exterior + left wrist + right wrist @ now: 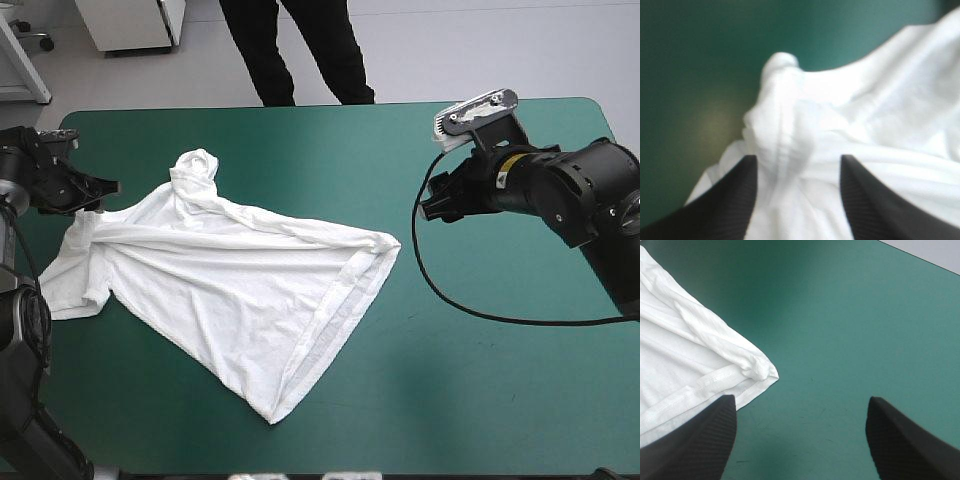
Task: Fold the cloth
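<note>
The table (480, 380), under its teal-green cover, is carrying the white T-shirt (230, 300), which is lying spread but wrinkled across the left and middle, one corner pointing toward the right arm. The left pincer (797, 162) is standing at the shirt's left end, its black fingers parted around a raised ridge of cloth without clamping it. The right pincer (801, 402) is hovering wide apart over bare cover, just beside that corner

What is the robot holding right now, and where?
Nothing. The left gripper stands open around a bunched fold of the T-shirt; the right gripper is open beside it.
</note>
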